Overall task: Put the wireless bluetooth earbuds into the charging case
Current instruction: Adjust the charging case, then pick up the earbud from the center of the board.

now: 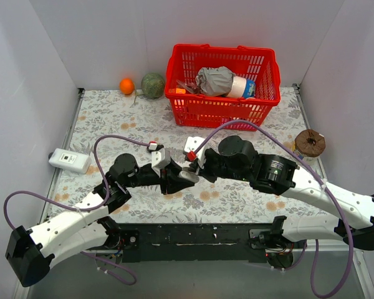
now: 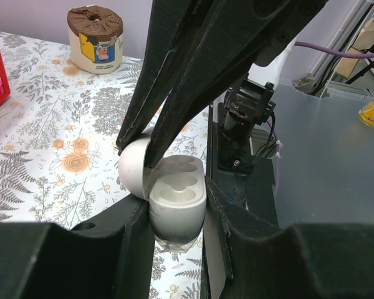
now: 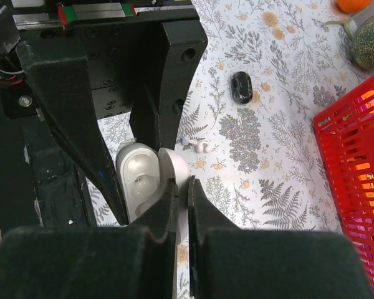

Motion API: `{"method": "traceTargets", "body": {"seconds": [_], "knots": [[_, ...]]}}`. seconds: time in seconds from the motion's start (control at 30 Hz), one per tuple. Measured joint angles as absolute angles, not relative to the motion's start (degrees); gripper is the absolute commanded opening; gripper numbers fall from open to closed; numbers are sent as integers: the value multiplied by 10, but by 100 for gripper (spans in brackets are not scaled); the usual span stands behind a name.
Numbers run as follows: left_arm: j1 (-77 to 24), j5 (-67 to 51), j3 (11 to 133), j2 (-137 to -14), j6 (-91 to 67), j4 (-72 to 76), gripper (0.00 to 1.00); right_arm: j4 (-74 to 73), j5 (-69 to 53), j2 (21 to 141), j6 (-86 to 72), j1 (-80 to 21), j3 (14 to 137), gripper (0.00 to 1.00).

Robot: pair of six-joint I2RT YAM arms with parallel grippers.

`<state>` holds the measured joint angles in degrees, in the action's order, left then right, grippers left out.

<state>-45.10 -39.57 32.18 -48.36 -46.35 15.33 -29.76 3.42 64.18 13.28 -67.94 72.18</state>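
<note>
I have the left arm's fingers clamped on the lower body of the glossy white pebble-shaped charging case, one finger against each side. The case is held in the air above the fern-printed tabletop. The case is open, with two moulded wells facing the left wrist camera. The right arm's fingers are nearly together, with only a thin slit between them. They pinch the edge of the rounded white lid, which is swung back to one side of the body. From the top view, both pairs of fingers meet at the case near the front of the tabletop, well short of the red plastic basket. A tiny white earbud lies on the tabletop well below the case, touching no finger. Farther out lies a small glossy black oval piece. I cannot tell whether it is an earbud or a case.
</note>
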Motion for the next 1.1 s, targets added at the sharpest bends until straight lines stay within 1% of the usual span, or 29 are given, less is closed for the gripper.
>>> {"method": "traceTargets", "body": {"seconds": [0.03,0.07,0.1,0.17,0.2,0.37,0.5,0.57,0.67,0.7,0.73,0.8,0.83,0.97,1.07,1.1], "knots": [[-451,-394,321,-481,-464,154,0,-296,35,642,132,-680,722,22],[-451,-392,319,-479,-465,155,0,-295,36,642,130,-681,722,28],[-451,-388,317,-476,-465,156,0,-292,37,642,123,-681,722,37],[-451,-377,314,-469,-465,155,0,-288,45,643,112,-682,722,45],[-450,-371,312,-465,-465,154,0,-286,50,644,106,-681,722,53],[-448,-342,294,-441,-470,151,0,-279,63,646,84,-669,722,63],[-448,-306,257,-398,-483,148,0,-262,53,644,60,-635,722,71],[-448,-288,246,-375,-487,135,0,-239,36,632,41,-602,716,71],[-447,-261,239,-330,-492,109,0,-197,4,599,6,-532,678,65],[-447,-253,238,-312,-495,101,0,-180,-11,587,-9,-509,656,60],[-447,-246,237,-298,-497,94,0,-164,-20,582,-22,-490,632,56],[-447,-231,237,-260,-502,75,0,-141,-40,587,-47,-474,591,47],[-447,-226,237,-245,-504,68,0,-129,-51,600,-57,-474,574,46],[-447,-207,237,-207,-508,29,0,-95,-74,700,-90,-475,526,45],[-447,-196,239,-192,-509,-3,0,-82,-81,777,-105,-479,500,48],[-447,-194,241,-189,-510,-14,0,-83,-81,797,-108,-481,498,52]]}}
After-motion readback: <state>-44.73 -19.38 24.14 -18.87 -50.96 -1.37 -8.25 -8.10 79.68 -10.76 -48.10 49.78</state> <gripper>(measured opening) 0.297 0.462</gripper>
